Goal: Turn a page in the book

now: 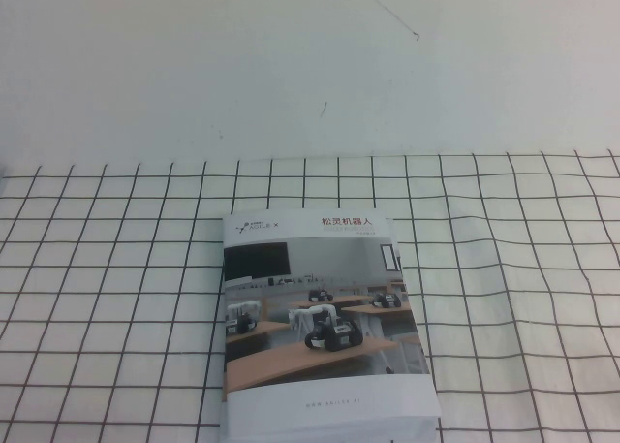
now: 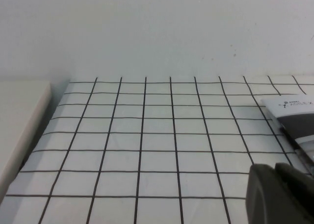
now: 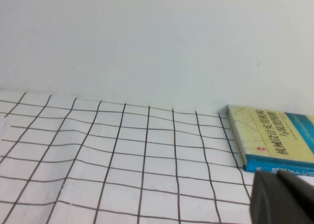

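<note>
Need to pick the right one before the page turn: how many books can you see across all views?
2. The book lies closed on the checked cloth; a yellow-and-blue book appears near the right gripper. Left gripper is well away from the booklet, off to the left.

I see a white cloth (image 1: pixel 504 268) with a black grid covering the table, wrinkled on the right, and a white wall (image 1: pixel 291 55) behind it. On my right wrist view a yellow and blue book (image 3: pixel 274 140) lies on the cloth by the wall.
</note>
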